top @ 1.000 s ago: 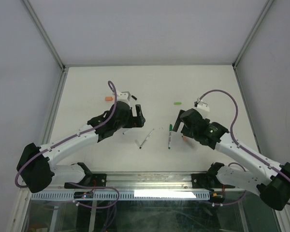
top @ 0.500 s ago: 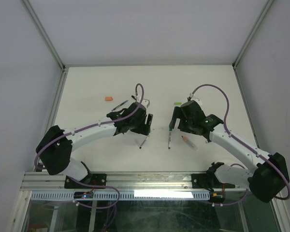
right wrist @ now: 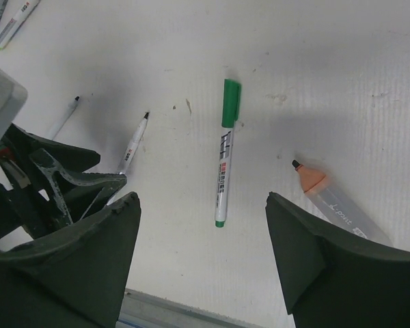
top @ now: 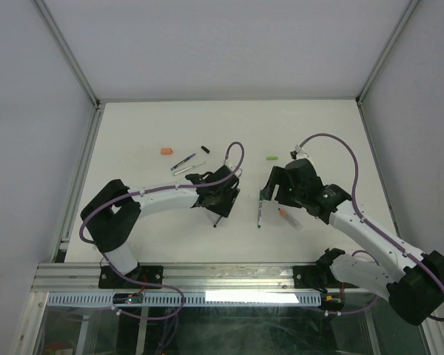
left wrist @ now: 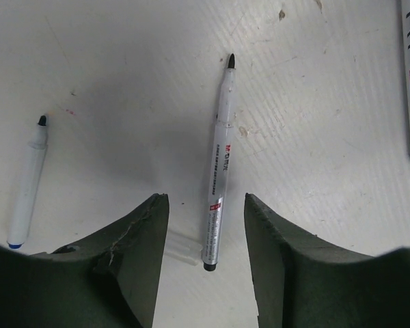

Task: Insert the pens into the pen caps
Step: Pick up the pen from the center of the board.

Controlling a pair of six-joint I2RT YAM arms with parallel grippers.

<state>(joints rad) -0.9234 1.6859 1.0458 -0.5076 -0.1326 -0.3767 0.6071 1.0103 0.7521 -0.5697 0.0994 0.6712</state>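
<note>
A white pen with a black tip (left wrist: 219, 184) lies flat between the jaws of my left gripper (left wrist: 205, 201), which stand apart on either side of its rear end without touching it. From above, the left gripper (top: 226, 201) covers most of that pen (top: 217, 220). My right gripper (right wrist: 201, 201) hangs open over a white pen wearing a dark green cap (right wrist: 223, 164), also seen beside the right gripper (top: 267, 194) as the green pen (top: 260, 214). A thick clear pen with an orange tip (right wrist: 324, 191) lies to its right. An orange cap (top: 166, 151), a black cap (top: 206, 150) and a light green cap (top: 272, 157) lie farther back.
A white pen with a blue end (left wrist: 26, 188) lies left of my left gripper. A small clear piece (left wrist: 181, 247) rests by the black-tipped pen's rear end. A dark blue pen (top: 183, 160) and another pen (top: 182, 170) lie behind the left arm on the white table (top: 318, 126).
My left arm has swung right and come down over the black-tipped pen, its jaws narrowing. The right gripper has shifted a little over the green-capped pen, jaws slightly narrower.
</note>
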